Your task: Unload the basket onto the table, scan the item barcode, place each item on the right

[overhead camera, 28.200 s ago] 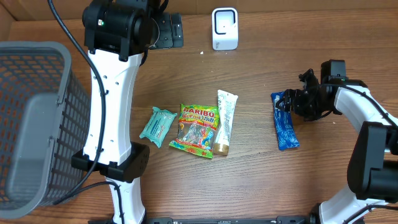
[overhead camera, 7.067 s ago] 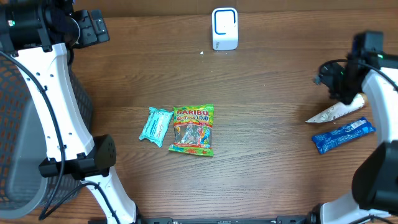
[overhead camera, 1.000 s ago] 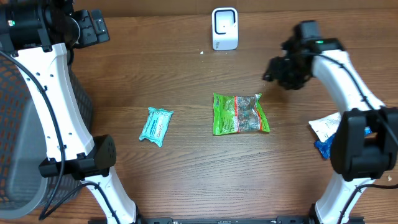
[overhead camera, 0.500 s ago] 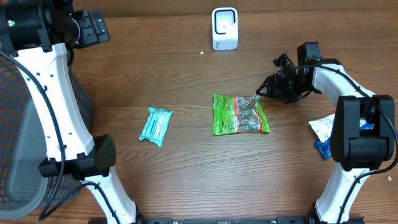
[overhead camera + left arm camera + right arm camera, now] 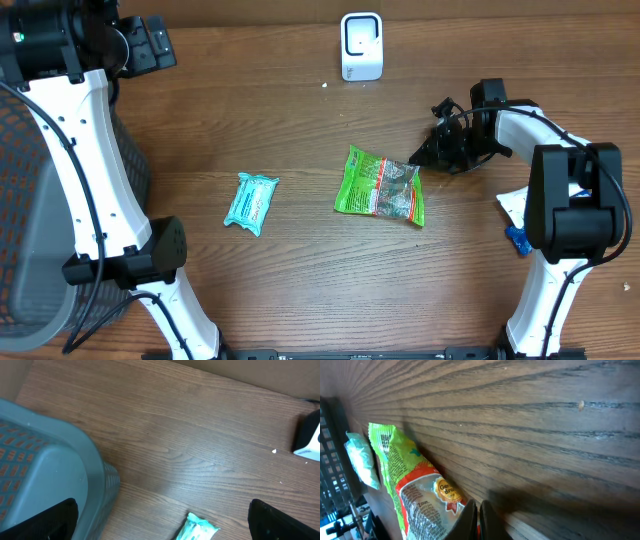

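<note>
Candy bag (image 5: pixel 380 187) lies on the table (image 5: pixel 300 290), a bit right of centre, back side up. Its green end is toward the left and its clear/red end toward the right. We read it as slightly skewed, with the upper right corner pointing at the right arm.

Right gripper (image 5: pixel 417 160) sits right at that upper right corner, touching it. In the right wrist view the bag fills the lower left. Its red-and-clear corner runs straight into the fingertips (image 5: pixel 467 522) at the bottom edge. The jaws are clamped together with only a sliver between them, pinching the corner film as far as we can tell. The rest of the bag lies beyond the tips on the wood.

Scanner (image 5: pixel 361 46) stands at the far edge of the table, well apart from the bag, above it and slightly left. Teal packet (image 5: pixel 251 202) lies left of the bag, not touching it. The right wrist view shows the packet just past the bag's green end.

White tube (image 5: pixel 515 203) and blue packet (image 5: pixel 517 240) lie at the right side, partly hidden behind the right arm.

Left gripper (image 5: pixel 150 42) is up at the far left corner, well apart from the bag. Its jaws are spread wide with nothing between them. In its wrist view we see the basket (image 5: pixel 45 475) at the left, the teal packet's tip at the bottom edge and the scanner at the right edge.
</note>
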